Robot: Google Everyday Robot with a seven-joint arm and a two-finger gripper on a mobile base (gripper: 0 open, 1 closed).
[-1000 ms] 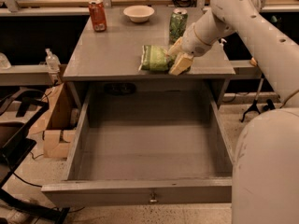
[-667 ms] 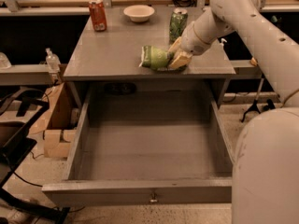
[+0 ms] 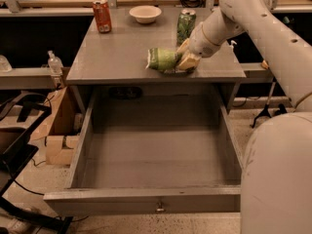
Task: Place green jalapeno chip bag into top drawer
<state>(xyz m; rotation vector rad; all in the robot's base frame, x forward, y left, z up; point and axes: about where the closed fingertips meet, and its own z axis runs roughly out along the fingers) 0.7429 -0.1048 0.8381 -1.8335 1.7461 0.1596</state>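
Jaws: clenched on the right end of the green jalapeno chip bag (image 3: 162, 59), one tan finger on each side of it.

Gripper (image 3: 181, 56): upper centre of frame, low over the table (image 3: 112, 57) near its front edge.

Bag: lying on its side on the tabletop, just above the drawer opening.

Step in hand: the grasp looks made, the lift not yet.

Next move, as judged: raise the bag clear of the edge, carry it toward the upper frame, lower it and let go.

Top drawer (image 3: 146, 200): pulled fully out, nothing visible inside.

Bowl (image 3: 145, 13): top of frame, no contents seen.

Cans: red can (image 3: 102, 16) upper left, green can (image 3: 185, 26) just behind the gripper.
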